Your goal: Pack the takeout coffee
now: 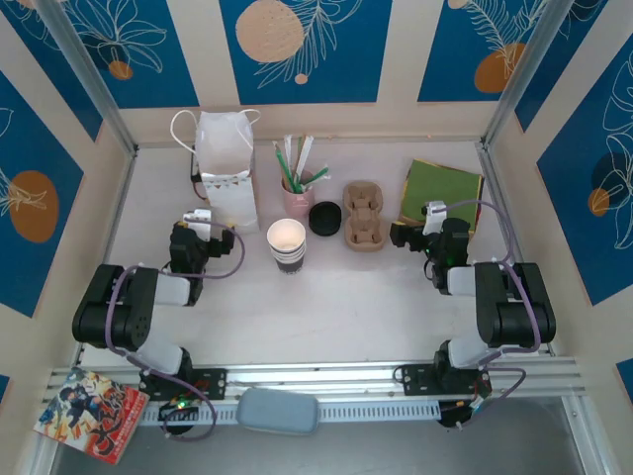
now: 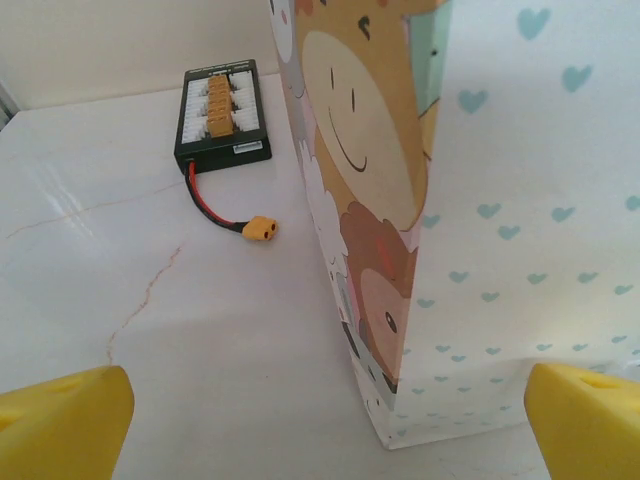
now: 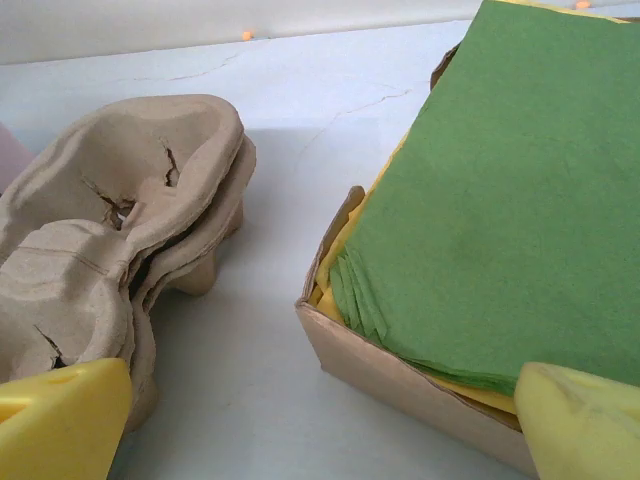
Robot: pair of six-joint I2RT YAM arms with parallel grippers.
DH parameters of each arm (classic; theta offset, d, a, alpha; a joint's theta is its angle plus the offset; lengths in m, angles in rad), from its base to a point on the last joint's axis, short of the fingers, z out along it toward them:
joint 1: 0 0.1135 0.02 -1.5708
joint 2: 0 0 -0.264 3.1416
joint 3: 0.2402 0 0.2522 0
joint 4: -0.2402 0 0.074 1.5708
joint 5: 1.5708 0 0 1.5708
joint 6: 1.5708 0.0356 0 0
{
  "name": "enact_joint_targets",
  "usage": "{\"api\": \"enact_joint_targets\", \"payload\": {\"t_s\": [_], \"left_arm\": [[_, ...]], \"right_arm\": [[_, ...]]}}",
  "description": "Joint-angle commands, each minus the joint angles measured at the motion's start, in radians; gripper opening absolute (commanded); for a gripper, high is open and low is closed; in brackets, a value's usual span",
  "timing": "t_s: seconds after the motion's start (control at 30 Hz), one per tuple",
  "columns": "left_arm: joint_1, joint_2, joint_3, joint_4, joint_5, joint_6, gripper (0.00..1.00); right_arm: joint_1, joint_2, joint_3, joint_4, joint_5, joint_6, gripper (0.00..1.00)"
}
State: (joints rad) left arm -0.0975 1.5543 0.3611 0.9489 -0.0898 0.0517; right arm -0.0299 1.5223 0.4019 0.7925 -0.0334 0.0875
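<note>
Top view: table (image 1: 346, 297); white paper bag (image 1: 226, 168) upright at far left, its inside hidden; stack of lidless cups in front of a pink straw holder (image 1: 297, 193); loose black lid (image 1: 323, 218) between cups and pulp cup carrier (image 1: 362, 216); box of green napkins (image 1: 440, 193) far right. The takeout coffee's place cannot be told. Left gripper (image 1: 201, 216) just beside the bag's base; right gripper (image 1: 420, 226) near carrier and napkins. Left wrist view: yellow pads (image 2: 60, 425) spread wide, gripping nothing; bag edge ahead; black connector board (image 2: 222, 112) with a yellow plug (image 2: 260, 229) beyond. Right wrist view: fingertips (image 3: 580, 420) spread wide, empty, carrier left, napkins right.
</note>
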Motion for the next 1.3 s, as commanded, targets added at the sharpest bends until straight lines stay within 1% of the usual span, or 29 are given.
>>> {"api": "enact_joint_targets", "payload": {"t_s": [0.0,1.2,1.23,1.27], "left_arm": [[0.013,0.009,0.009,-0.002,0.029,0.013,1.00],[0.020,0.007,0.012,-0.011,0.028,0.002,1.00],[0.019,0.007,0.012,-0.009,0.029,0.003,1.00],[0.020,0.004,0.007,0.001,0.018,0.004,1.00]], "right_arm": [[-0.007,0.001,0.014,0.016,-0.013,0.006,0.99],[-0.001,-0.001,0.013,0.015,0.001,0.004,0.99],[0.002,-0.002,0.013,0.015,0.028,0.009,0.99],[0.011,-0.007,0.017,0.006,0.085,0.021,0.99]]}}
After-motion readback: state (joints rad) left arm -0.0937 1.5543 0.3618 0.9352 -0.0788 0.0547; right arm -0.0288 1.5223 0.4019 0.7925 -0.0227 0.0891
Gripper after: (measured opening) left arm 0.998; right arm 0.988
